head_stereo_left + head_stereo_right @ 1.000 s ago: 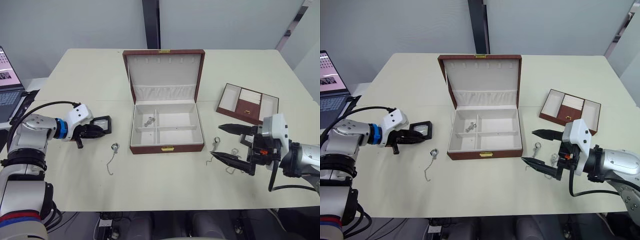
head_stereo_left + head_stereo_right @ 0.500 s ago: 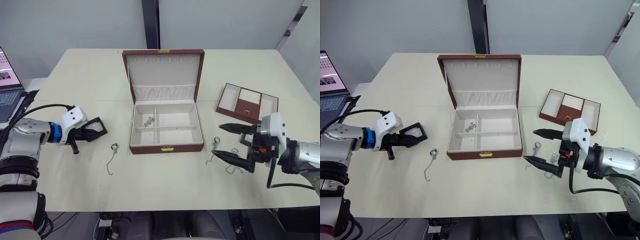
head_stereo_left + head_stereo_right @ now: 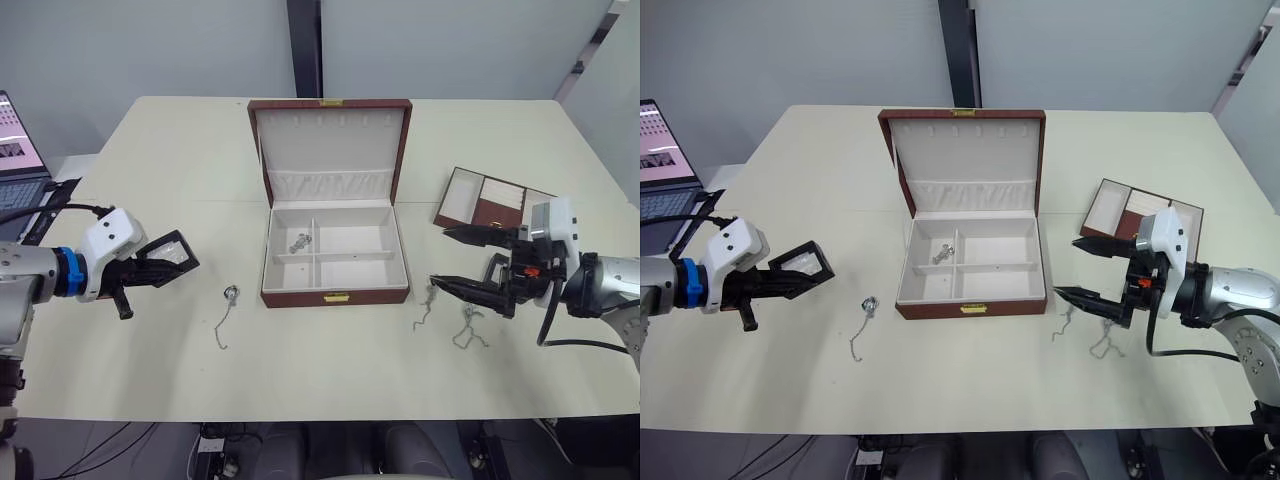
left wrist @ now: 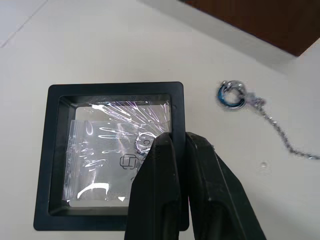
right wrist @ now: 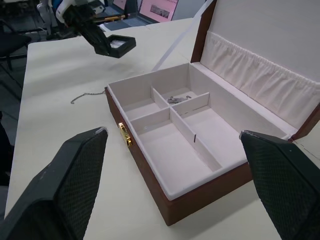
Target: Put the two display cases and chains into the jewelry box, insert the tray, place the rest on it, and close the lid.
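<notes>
The jewelry box [image 3: 300, 297] stands open at the table's middle, its lid [image 3: 328, 150] upright, and a chain [image 3: 299, 241] lies in the back left compartment. My left gripper [image 3: 158, 266] is shut on one display case [image 3: 168, 250], held above the table left of the box; the left wrist view shows the fingers [image 4: 155, 175] clamped on its frame [image 4: 50, 150]. Another chain [image 3: 225, 312] lies between that case and the box. Two chains [image 3: 428, 303] [image 3: 467, 328] lie right of the box. My right gripper [image 3: 440, 257] hangs open just above them. The tray [image 3: 495, 205] sits at the far right.
A laptop [image 3: 15, 150] with cables stands off the table's left edge. Bare table [image 3: 330, 370] stretches in front of the box. The right wrist view looks across the box's front wall [image 5: 150, 170] toward the held display case [image 5: 117, 45].
My left arm has drawn back to the left with the display case raised off the table. My right gripper has shifted slightly away from the near edge, staying open.
</notes>
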Robot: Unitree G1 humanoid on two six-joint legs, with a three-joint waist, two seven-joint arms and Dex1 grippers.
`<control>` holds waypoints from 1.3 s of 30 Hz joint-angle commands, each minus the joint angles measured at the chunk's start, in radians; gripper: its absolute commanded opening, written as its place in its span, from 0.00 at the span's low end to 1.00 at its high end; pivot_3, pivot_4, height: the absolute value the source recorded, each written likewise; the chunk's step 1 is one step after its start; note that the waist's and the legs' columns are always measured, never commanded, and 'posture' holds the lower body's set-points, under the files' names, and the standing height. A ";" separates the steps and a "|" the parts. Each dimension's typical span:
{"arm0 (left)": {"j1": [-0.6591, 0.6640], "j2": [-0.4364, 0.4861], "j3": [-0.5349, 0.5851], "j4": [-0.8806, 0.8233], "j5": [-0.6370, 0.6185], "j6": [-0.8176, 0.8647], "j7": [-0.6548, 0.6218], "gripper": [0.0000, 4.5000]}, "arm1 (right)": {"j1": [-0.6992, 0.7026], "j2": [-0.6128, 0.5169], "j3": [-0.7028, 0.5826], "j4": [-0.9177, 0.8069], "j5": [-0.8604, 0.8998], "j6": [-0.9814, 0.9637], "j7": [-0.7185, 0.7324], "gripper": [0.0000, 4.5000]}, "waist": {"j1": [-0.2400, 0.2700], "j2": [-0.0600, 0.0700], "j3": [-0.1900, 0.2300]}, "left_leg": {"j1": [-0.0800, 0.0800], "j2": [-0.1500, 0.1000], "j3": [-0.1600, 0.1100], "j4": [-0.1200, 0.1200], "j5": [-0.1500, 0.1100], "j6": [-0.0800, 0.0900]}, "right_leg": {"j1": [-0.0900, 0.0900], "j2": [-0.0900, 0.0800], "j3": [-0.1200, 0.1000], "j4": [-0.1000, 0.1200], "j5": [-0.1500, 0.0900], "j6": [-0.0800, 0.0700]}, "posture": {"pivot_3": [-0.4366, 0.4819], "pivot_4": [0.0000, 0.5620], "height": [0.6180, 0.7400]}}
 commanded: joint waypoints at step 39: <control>-0.707 -0.530 -0.576 0.165 0.116 0.021 -0.010 0.00 | 0.395 0.068 -0.366 -0.321 0.051 0.047 -0.282 1.00 | 0.001 0.000 0.000 | 0.000 -0.001 0.002 0.001 0.000 0.000 | 0.001 0.007 0.003 0.000 0.000 0.000 | 0.48 0.27 1.00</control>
